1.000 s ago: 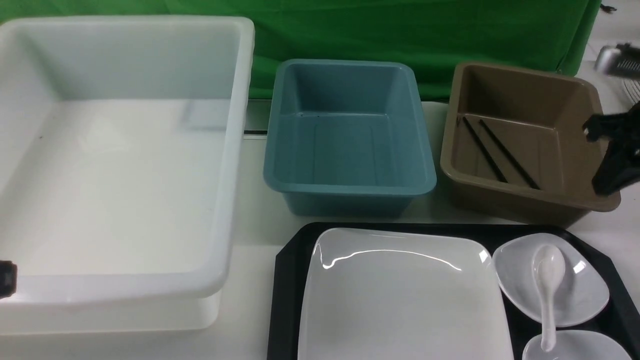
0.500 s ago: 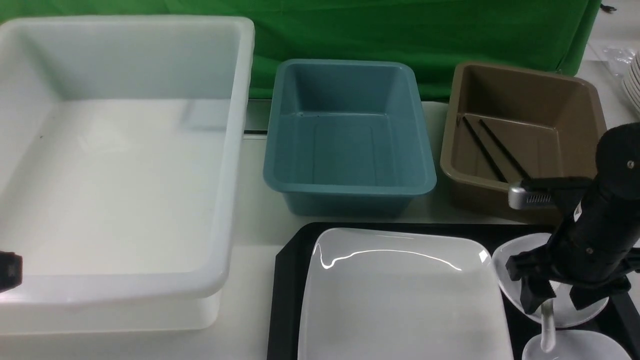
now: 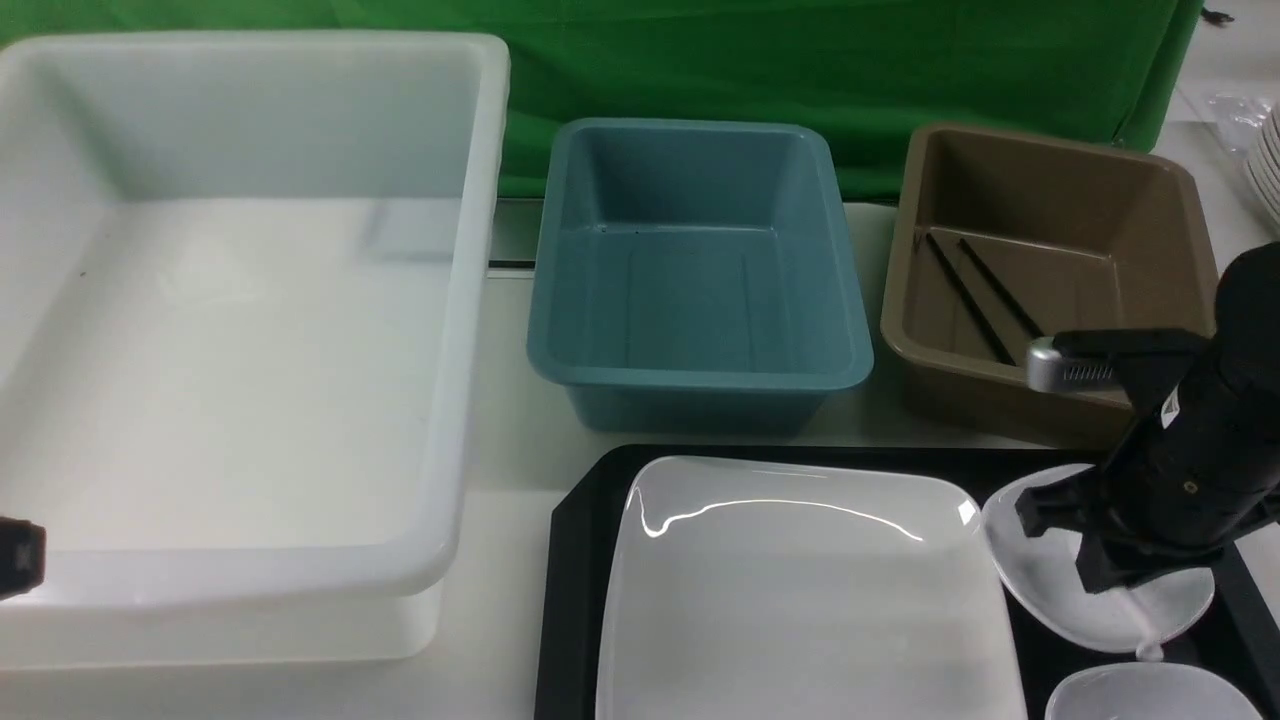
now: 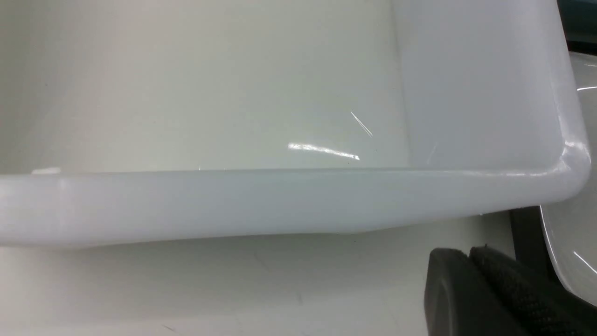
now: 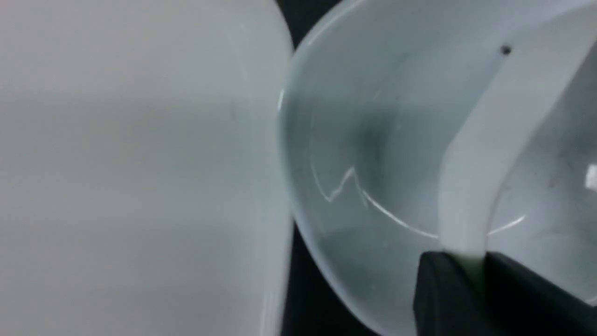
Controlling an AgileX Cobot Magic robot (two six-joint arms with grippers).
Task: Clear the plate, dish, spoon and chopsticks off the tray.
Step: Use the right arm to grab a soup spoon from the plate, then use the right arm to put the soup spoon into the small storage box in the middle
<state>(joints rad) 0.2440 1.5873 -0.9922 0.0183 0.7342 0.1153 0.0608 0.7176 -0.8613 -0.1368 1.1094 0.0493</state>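
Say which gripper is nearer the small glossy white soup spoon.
Right. The right gripper clamps the spoon over a white dish; the left gripper sits far off beside the white plastic tub.

On the counter point(image 3: 500, 450) three bins stood in a row: the large tub point(image 3: 240, 330) at left, the middle bin point(image 3: 700, 290), and the right bin point(image 3: 1050, 230) with the chopsticks point(image 3: 975, 300) inside. Before the latter two lay the tray point(image 3: 575, 560), bearing the plate point(image 3: 800, 600) at left and, at right, the farther dish point(image 3: 1040, 570) behind the nearer dish point(image 3: 1150, 695). The spoon point(image 5: 485, 154) was over the farther dish.
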